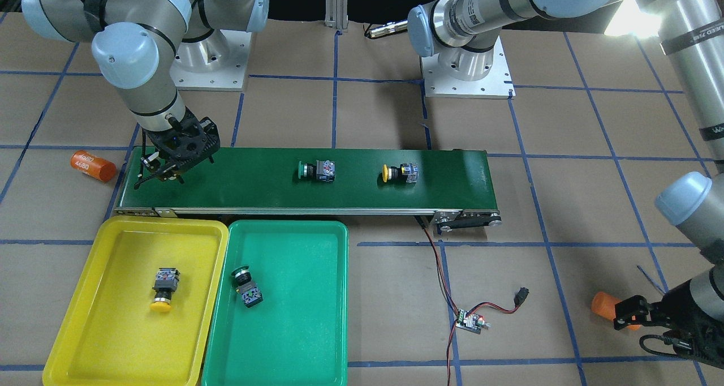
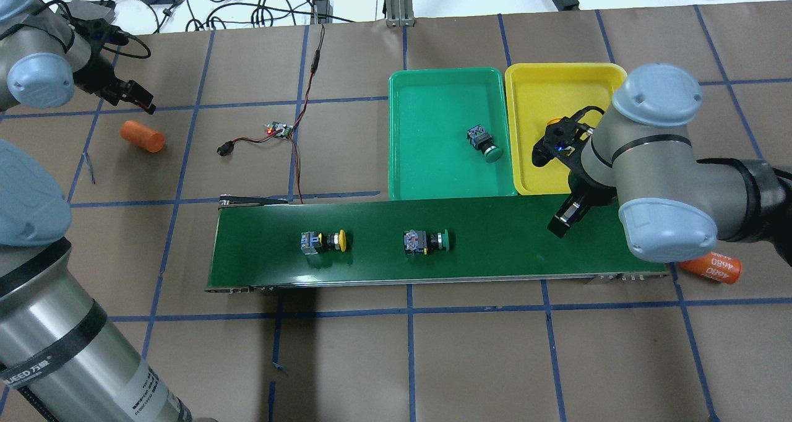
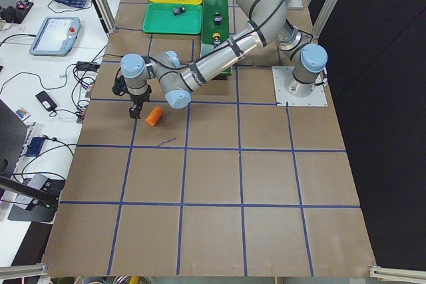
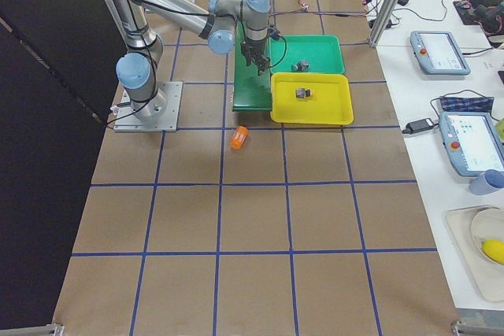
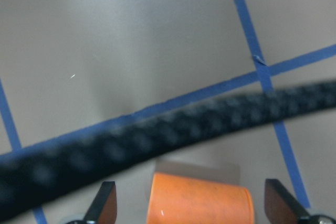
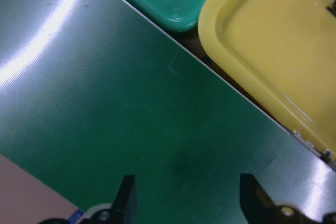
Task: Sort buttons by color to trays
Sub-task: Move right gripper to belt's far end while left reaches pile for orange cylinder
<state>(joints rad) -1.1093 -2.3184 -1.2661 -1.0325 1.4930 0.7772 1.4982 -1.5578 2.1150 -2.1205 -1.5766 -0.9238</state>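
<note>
On the dark green conveyor belt (image 1: pixel 249 185) lie a green button (image 1: pixel 317 170) and a yellow button (image 1: pixel 399 173), apart from each other. Another yellow button (image 1: pixel 163 288) lies in the yellow tray (image 1: pixel 113 335). Another green button (image 1: pixel 246 287) lies in the green tray (image 1: pixel 300 329). My right gripper (image 1: pixel 161 174) hangs over the belt end beside the trays, open and empty in the right wrist view (image 6: pixel 189 203). My left gripper (image 1: pixel 625 315) is open far from the belt, over an orange cylinder (image 5: pixel 199 200) that shows between its fingers.
A second orange cylinder (image 1: pixel 93 166) lies off the belt end near my right arm. A small controller board (image 1: pixel 469 321) with red and black wires lies between the belt and my left gripper. A black cable (image 5: pixel 157 140) crosses the left wrist view.
</note>
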